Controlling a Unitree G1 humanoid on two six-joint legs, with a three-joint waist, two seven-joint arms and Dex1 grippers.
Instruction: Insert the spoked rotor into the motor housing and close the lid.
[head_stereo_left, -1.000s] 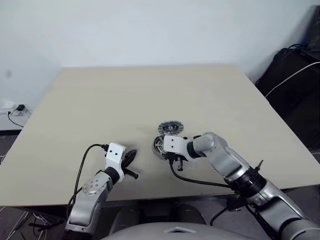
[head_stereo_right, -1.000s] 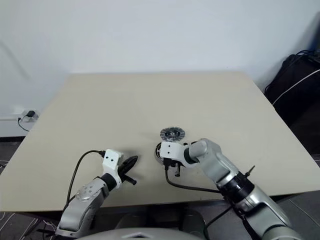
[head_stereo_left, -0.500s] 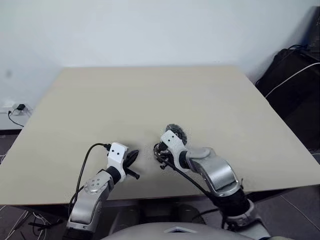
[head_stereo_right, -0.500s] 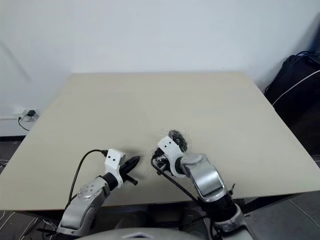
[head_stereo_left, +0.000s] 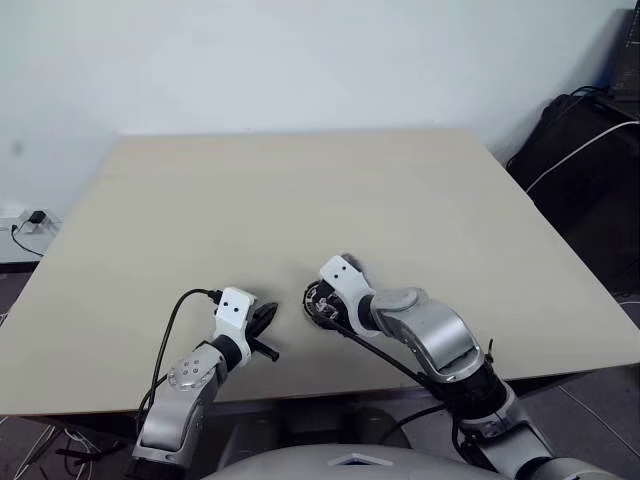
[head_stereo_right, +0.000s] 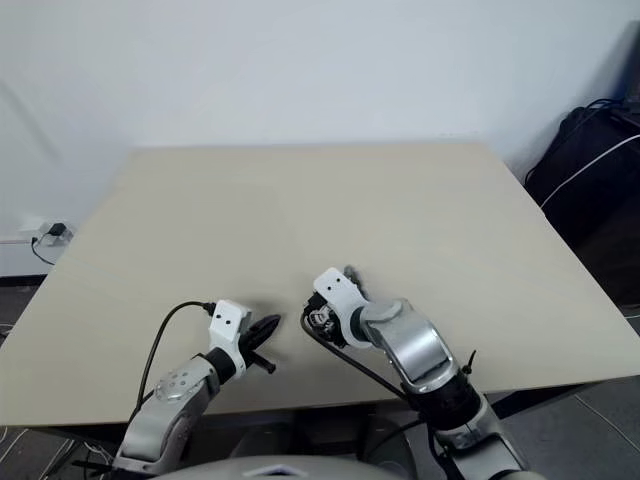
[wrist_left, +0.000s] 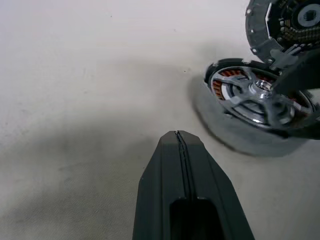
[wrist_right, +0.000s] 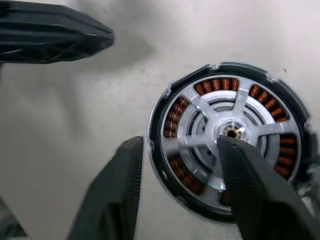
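Spoked rotor seated in the motor housing — rigid, slick metal; right pincer spread over its nine-o'clock rim, left pincer pressed together. Grip lid by its edge.

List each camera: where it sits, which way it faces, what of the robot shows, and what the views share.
Head cameras, left and right eye: look forward and down over the table; both arms show.
Left wrist: looks along the shut left pincer at the motor housing with the spoked rotor seated in it; the lid beyond.
Right wrist: looks down between the open right pincer fingers onto the rotor; the left pincer shows.
Shared: housing and rotor.
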